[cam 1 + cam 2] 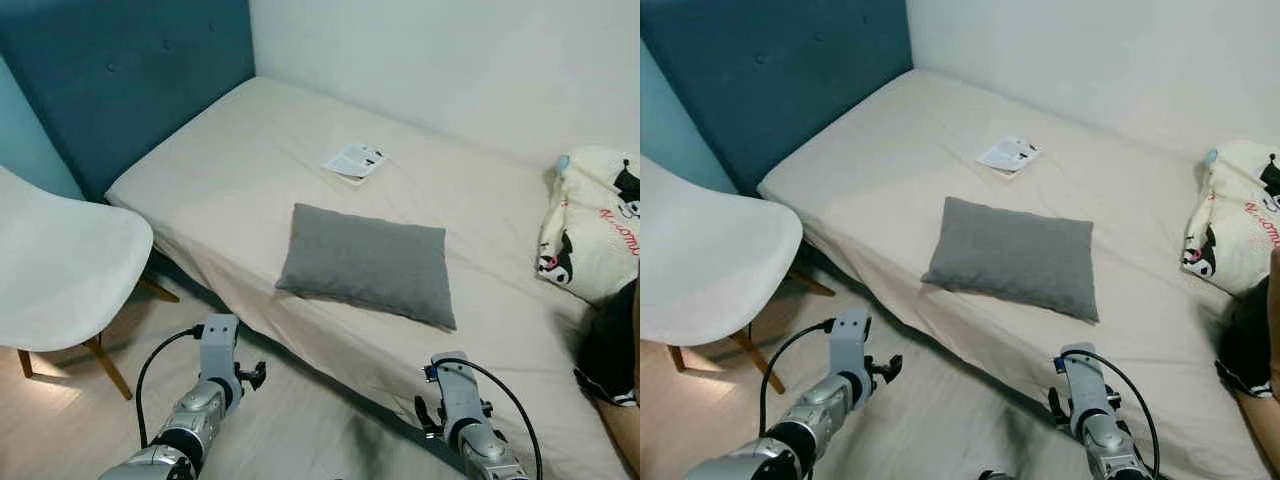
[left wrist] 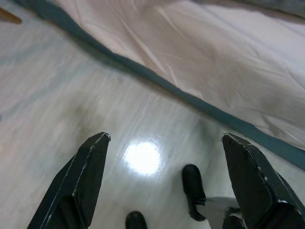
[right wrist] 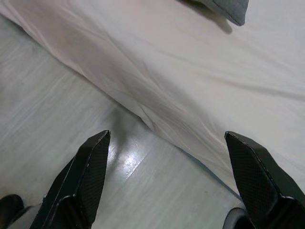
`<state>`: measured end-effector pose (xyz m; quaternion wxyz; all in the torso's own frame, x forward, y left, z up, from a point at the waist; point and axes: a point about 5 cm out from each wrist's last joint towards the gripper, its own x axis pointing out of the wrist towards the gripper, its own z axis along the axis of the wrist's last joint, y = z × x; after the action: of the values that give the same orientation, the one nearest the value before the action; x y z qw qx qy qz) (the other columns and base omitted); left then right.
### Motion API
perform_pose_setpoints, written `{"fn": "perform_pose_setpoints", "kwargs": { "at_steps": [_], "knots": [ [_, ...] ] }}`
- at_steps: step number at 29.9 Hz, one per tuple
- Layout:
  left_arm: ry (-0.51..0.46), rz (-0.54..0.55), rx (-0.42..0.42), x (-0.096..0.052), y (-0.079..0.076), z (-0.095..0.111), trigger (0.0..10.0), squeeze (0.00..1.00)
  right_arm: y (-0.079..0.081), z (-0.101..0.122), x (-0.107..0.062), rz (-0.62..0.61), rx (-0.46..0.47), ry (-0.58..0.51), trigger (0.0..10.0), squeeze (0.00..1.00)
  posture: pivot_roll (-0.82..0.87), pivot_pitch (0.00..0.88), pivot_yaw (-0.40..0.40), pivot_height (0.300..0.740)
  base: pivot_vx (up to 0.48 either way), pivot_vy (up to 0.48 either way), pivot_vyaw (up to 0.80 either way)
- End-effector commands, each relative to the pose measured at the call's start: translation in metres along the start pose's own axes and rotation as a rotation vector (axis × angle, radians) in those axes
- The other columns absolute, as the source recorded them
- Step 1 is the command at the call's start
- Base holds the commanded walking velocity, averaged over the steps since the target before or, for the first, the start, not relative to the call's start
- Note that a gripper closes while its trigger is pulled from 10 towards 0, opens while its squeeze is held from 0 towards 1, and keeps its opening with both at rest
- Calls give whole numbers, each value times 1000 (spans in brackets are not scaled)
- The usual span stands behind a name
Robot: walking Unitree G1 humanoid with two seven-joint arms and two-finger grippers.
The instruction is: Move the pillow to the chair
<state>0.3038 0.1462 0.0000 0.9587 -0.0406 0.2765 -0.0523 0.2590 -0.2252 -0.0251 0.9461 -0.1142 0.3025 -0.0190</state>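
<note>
The grey pillow (image 1: 368,262) lies flat on the bed (image 1: 230,170), near its front edge (a booklet (image 1: 355,161) lies beyond it). The white chair (image 1: 62,265) stands left of the bed. Left gripper (image 2: 167,179) and right gripper (image 3: 167,179) hover over the floor (image 2: 57,109), fingers spread wide, holding nothing.

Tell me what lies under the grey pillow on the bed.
The grey pillow lies flat on the bed's cream sheet, which shows all round it. Whatever lies directly beneath is covered. A leaflet lies behind it, apart.

Two silver arms, black cables looped — long black tapered jaws
</note>
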Motion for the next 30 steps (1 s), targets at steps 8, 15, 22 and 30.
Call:
{"fn": "perform_pose_setpoints", "kwargs": {
  "at_steps": [8,15,22,30],
  "knots": [
    [23,9,16,-1,1,-7,10000,0,-1,-7,-3,21,-77,8,10000,0,-109,148,3,740,275,0,0],
    [24,10,10,-2,1,-8,10000,0,-1,-7,-3,29,-82,1,10000,0,-110,146,3,740,284,0,0],
    [24,18,11,-2,2,-9,10000,0,0,-8,-3,37,-88,13,10000,0,-109,143,4,740,281,0,-61],
    [30,82,-7,-3,9,-9,10000,0,1,-9,-3,33,-58,27,10000,0,-110,145,6,740,33,0,-727]
  ]
}}
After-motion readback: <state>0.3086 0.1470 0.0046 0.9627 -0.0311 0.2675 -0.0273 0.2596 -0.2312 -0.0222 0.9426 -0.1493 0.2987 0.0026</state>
